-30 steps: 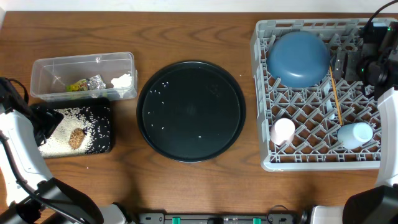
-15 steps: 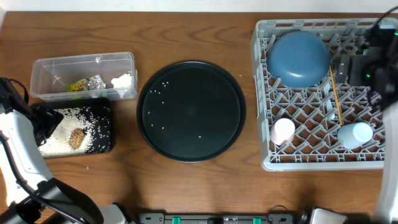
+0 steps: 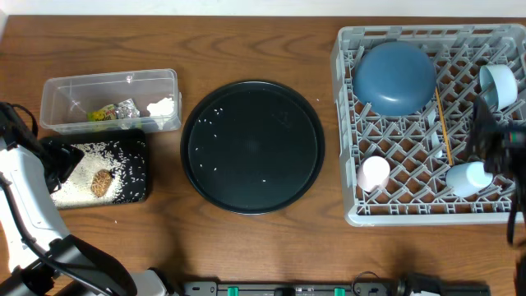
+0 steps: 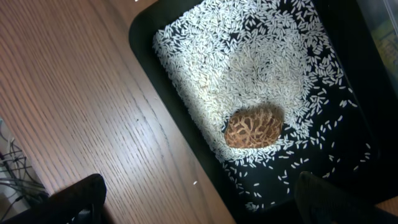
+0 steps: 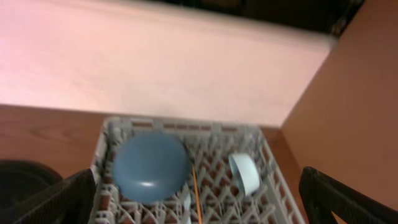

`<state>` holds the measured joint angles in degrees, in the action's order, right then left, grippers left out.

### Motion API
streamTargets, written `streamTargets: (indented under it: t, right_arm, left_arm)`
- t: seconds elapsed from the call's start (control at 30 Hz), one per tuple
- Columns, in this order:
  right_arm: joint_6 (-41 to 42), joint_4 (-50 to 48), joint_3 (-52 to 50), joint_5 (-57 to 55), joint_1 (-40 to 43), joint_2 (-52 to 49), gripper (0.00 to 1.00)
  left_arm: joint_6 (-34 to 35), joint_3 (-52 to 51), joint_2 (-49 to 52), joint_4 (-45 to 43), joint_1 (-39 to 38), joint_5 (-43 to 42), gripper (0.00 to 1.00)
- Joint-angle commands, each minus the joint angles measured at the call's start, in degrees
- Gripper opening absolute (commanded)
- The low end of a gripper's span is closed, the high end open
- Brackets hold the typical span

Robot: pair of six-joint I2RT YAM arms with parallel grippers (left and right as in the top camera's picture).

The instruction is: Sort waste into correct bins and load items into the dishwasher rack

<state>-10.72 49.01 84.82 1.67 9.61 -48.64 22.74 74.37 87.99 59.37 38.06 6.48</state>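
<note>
Left gripper [image 4: 202,202]: released, jaws spread wide, nothing between them. Its dark fingertips [image 4: 78,199] show at the bottom corners of the wrist view. It hangs over the edge of the shallow black tray [image 3: 140,164] at the left of the wooden table [image 3: 246,41]. The tray holds a bed of white rice grains [image 4: 249,68] with the brown food scrap [image 4: 254,126] lying on it; the scrap lies ahead of the open jaws, apart from both fingers and untouched.

The clear tub [image 3: 74,86] stands just beside the black tray, on its far side. Inside it lie the snack wrapper [image 3: 103,115], the silver foil [image 3: 125,108] and the white tissue [image 3: 162,107] along the near wall; none of these is within the jaws.

The round black tray [image 3: 252,146] sits mid-table, bearing a few stray grains; it is well apart from both grippers.

Right gripper [image 5: 202,202]: released, jaws wide, empty; its wrist view is blurred. It is raised over the right side of the dishwasher rack [image 3: 411,218]. In the rack:
- The dark-blue bowl [image 3: 394,78] sits at the far left.
- The light-blue bowl [image 3: 499,85] lies tilted at the far right.
- The chopstick [image 3: 444,127] lies along the grid between them.
- The pink cup [image 3: 374,173] stands at the near left.
- The light-blue cup [image 3: 470,178] lies at the near right, just beside the right arm.

Both bowls and the chopstick lie ahead of the fingers; none is touched.
</note>
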Motion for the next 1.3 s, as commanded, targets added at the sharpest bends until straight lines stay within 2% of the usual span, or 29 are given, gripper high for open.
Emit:
streamTargets:
  t: [0.0, 0.47, 0.87, 1.07, 1.27]
  right_arm:
    - [0.83, 0.15, 0.50, 0.11, -2.71, 5.64, 0.99]
    - [-0.90, 5.64, -0.09, -3.78, -13.16, 28.44, 0.99]
    - [-1.53, 23.32, -1.46, -3.06, -14.51, 42.71, 0.99]
    - [-1.53, 23.06, -6.71, -1.09, -14.56, 47.95, 0.99]
    - [-1.55, 20.65, -12.76, 0.15, -14.56, 48.26, 0.99]
  left_arm:
    - [0.33, 0.00, -0.33, 0.13, 0.17, 1.09, 0.98]
    - [0.33, 0.00, -0.33, 0.15, 0.17, 1.09, 0.98]
    - [0.33, 0.00, -0.33, 0.15, 0.17, 1.09, 0.98]
    - [0.33, 0.00, -0.33, 0.15, 0.17, 1.09, 0.98]
    - [0.33, 0.00, -0.33, 0.15, 0.17, 1.09, 0.98]
